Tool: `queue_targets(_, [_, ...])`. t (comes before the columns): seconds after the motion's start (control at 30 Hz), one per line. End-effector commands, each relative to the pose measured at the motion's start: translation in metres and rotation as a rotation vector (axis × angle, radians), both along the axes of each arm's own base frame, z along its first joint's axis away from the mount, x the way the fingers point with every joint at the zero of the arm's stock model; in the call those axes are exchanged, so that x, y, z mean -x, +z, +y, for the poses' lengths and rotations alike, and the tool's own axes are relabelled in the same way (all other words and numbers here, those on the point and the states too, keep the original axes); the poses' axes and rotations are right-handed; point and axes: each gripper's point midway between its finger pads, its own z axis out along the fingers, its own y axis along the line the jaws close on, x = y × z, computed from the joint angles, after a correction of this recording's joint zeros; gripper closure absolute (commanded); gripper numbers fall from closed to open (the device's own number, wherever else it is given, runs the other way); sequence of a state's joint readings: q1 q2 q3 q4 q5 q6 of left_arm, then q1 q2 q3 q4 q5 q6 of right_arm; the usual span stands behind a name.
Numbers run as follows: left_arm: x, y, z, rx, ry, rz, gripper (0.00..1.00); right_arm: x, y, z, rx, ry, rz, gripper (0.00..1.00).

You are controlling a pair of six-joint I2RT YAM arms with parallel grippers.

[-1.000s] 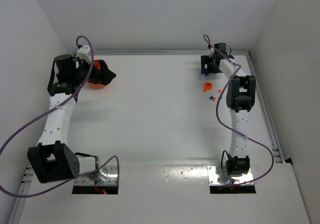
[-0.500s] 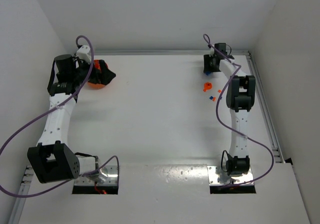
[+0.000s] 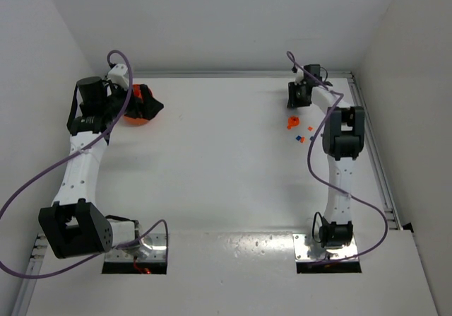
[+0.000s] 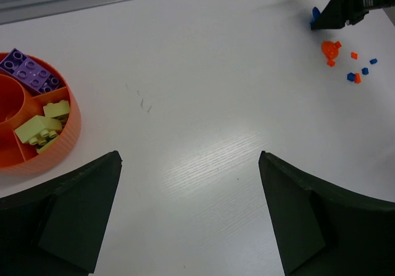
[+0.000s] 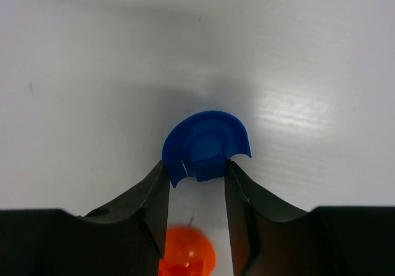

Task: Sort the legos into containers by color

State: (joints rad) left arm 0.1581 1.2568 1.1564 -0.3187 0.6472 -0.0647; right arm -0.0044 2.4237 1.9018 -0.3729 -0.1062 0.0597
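Blue lego [image 5: 207, 137] clamped in right pincer [image 5: 197, 172] near far edge of table [image 3: 212, 160]; left pincer [image 4: 190, 165] wide apart beside orange bowl [image 4: 60, 141]

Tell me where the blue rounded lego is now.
In the right wrist view, the blue rounded lego is held between the fingers of the right gripper, at the table's far right, beyond the orange round lego.

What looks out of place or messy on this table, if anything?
Nothing looks broken or spilled. A few orange and blue bricks lie scattered on the table near the right gripper, which pinches a curved blue piece. The orange bowl holds purple bricks and yellow-green bricks in separate sections.
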Motion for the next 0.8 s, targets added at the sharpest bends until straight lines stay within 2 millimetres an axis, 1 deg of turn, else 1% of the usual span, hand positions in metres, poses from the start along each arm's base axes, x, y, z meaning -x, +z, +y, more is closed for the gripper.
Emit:
queue_targets(0.0, [-0.005,0.023,-0.003,-0.014,-0.02,-0.077,0.0,0.028,0.02,0.012,-0.043,0.067,0.023,0.74])
queue_targets(0.03, [-0.005,0.023,-0.003,-0.014,-0.02,-0.077,0.0,0.032,0.031,0.013,-0.044,0.084,0.009,0.75])
queue_targets(0.07, [-0.005,0.023,-0.003,-0.014,-0.02,-0.077,0.0,0.046,0.023,0.015,-0.053,0.088,0.042,0.76])
queue_targets(0.1, [-0.005,0.023,-0.003,-0.014,-0.02,-0.077,0.0,0.053,0.024,0.018,-0.062,0.109,0.047,0.78])
queue_targets(0.13, [-0.004,0.023,-0.004,-0.019,-0.032,-0.083,0.0,0.058,0.038,0.02,-0.064,0.132,0.027,0.8])
queue_targets(0.17, [-0.003,0.023,-0.006,-0.015,-0.043,-0.084,0.0,0.074,0.032,0.026,-0.093,0.151,0.057,0.81])
queue_targets(0.23, [0.0,0.016,-0.013,-0.013,-0.076,-0.074,0.0,0.088,0.042,0.033,-0.116,0.2,0.048,0.83])
queue_targets(0.27, [0.003,0.021,-0.016,-0.014,-0.098,-0.09,0.0,0.099,0.056,0.037,-0.128,0.237,0.028,0.85])
queue_targets(0.3, [0.009,0.017,-0.024,-0.002,-0.155,-0.089,0.0,0.11,0.065,0.051,-0.192,0.297,0.024,0.87])
queue_targets(0.33, [0.014,0.011,-0.029,0.009,-0.195,-0.082,0.0,0.117,0.074,0.059,-0.226,0.342,0.016,0.87])
queue_targets(0.37, [0.018,0.009,-0.034,0.008,-0.238,-0.09,0.0,0.129,0.08,0.066,-0.256,0.394,0.025,0.87])
queue_targets(0.4, [0.029,0.011,-0.047,0.029,-0.323,-0.105,0.0,0.139,0.102,0.082,-0.336,0.472,-0.005,0.88])
queue_targets(0.43, [0.037,0.002,-0.056,0.043,-0.376,-0.094,0.0,0.158,0.107,0.094,-0.388,0.525,0.046,0.88])
queue_targets(0.47, [0.042,-0.002,-0.06,0.041,-0.419,-0.105,0.0,0.171,0.12,0.108,-0.47,0.627,0.037,0.88])
queue_targets(0.5, [0.054,-0.007,-0.074,0.06,-0.486,-0.099,0.0,0.176,0.134,0.12,-0.52,0.698,0.033,0.88])
queue_targets(0.53, [0.058,-0.012,-0.08,0.062,-0.516,-0.098,0.0,0.187,0.141,0.126,-0.575,0.746,0.053,0.88])
queue_targets(0.57, [0.064,-0.014,-0.086,0.05,-0.548,-0.113,0.0,0.213,0.153,0.14,-0.7,0.815,0.113,0.88])
queue_targets(0.6, [0.069,-0.017,-0.091,0.045,-0.568,-0.117,0.0,0.215,0.17,0.148,-0.735,0.868,0.102,0.88])
queue_targets(0.63, [0.075,-0.014,-0.097,0.033,-0.591,-0.142,0.02,0.22,0.164,0.15,-0.794,0.878,0.153,0.88])
queue_targets(0.67, [0.086,-0.021,-0.109,0.029,-0.646,-0.148,0.02,0.242,0.173,0.157,-0.874,0.915,0.218,0.88])
queue_targets(0.7, [0.093,-0.022,-0.115,0.032,-0.681,-0.156,0.03,0.241,0.177,0.164,-0.897,0.91,0.237,0.88])
queue_targets(0.73, [0.098,-0.025,-0.121,0.035,-0.709,-0.155,0.03,0.244,0.177,0.167,-0.934,0.899,0.244,0.89])
queue_targets(0.77, [0.105,-0.03,-0.13,0.033,-0.746,-0.15,0.06,0.253,0.181,0.174,-0.923,0.937,0.233,0.89])
